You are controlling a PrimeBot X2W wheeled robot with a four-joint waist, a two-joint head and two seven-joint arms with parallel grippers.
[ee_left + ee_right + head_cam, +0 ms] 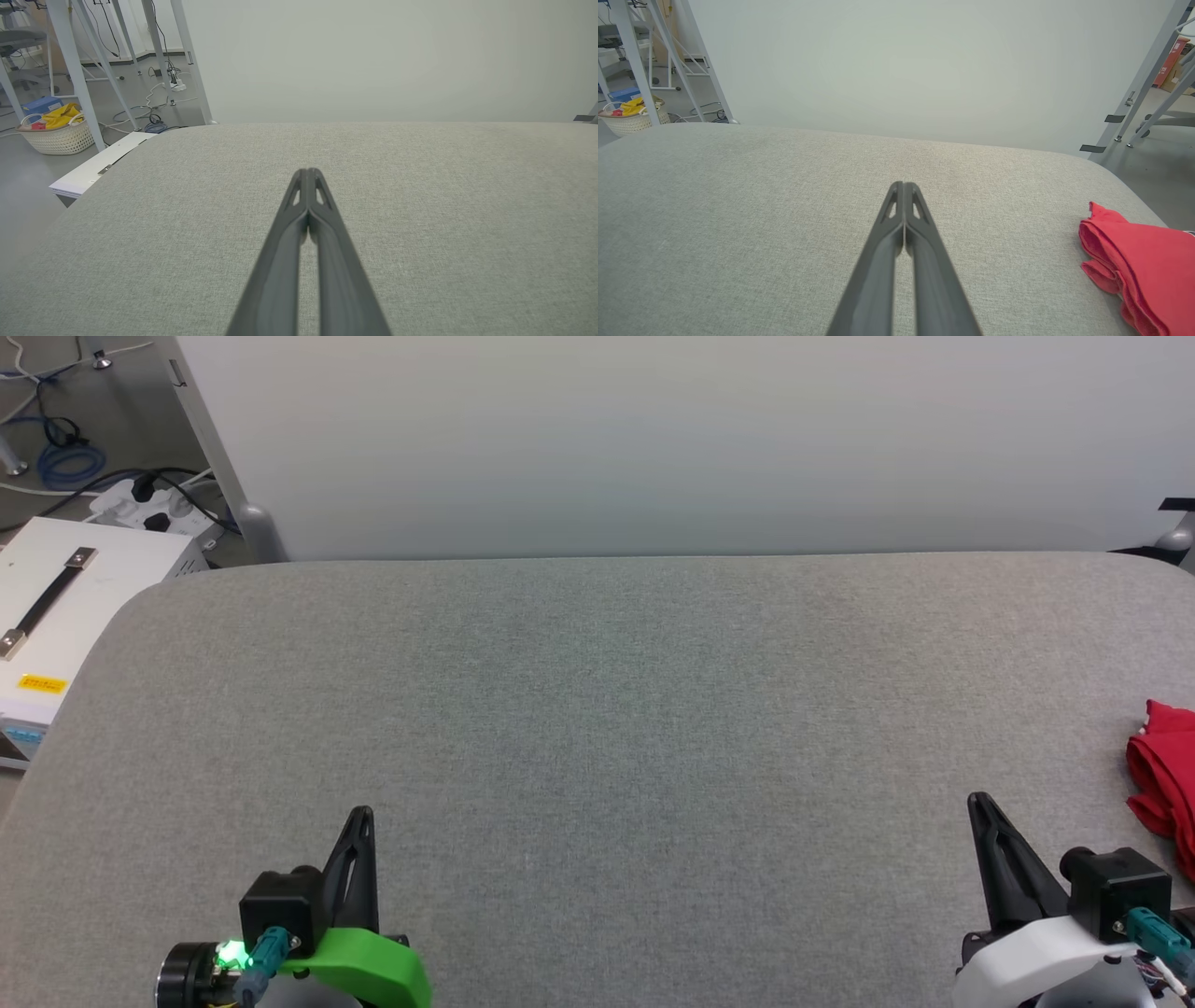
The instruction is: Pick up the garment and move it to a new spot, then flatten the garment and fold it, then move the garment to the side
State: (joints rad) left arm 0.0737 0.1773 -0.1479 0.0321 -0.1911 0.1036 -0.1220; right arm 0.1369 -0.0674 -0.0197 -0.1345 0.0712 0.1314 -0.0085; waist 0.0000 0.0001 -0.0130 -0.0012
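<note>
**Left gripper.** The left gripper sat well above the grey fabric-covered bench. In the left wrist view its two dark fingers ran together and met at the tips, with a thin slit between them nearer the base. The jaws were fully closed and held nothing.

**Right gripper.** The right gripper was in the same condition. Its jaws were closed, the tips touched, and nothing was clamped between them. It was well apart from the left gripper, and both pointed forward across the bench.

**Garment.** The garment lay on the bench to the right of the right gripper, near it but not touching it. It sat roughly level with the fingertips. In the right wrist view it appeared as a folded pile of red fabric in stacked layers, with the folded edges facing the gripper. The pile rested close to the bench's right edge, just behind the rounded far corner. The frame edge cut off part of it, so its full outline could not be determined.

**Surroundings.**
- Ahead of both grippers, beyond the far edge of the bench, stood a pale flat panel.
- To the left of the left gripper, off the bench edge, sat a white case with a black strap handle.
- Farther ahead and to the left, a woven basket holding yellow cloth stood on the floor among pale frame legs and loose cables.
</note>
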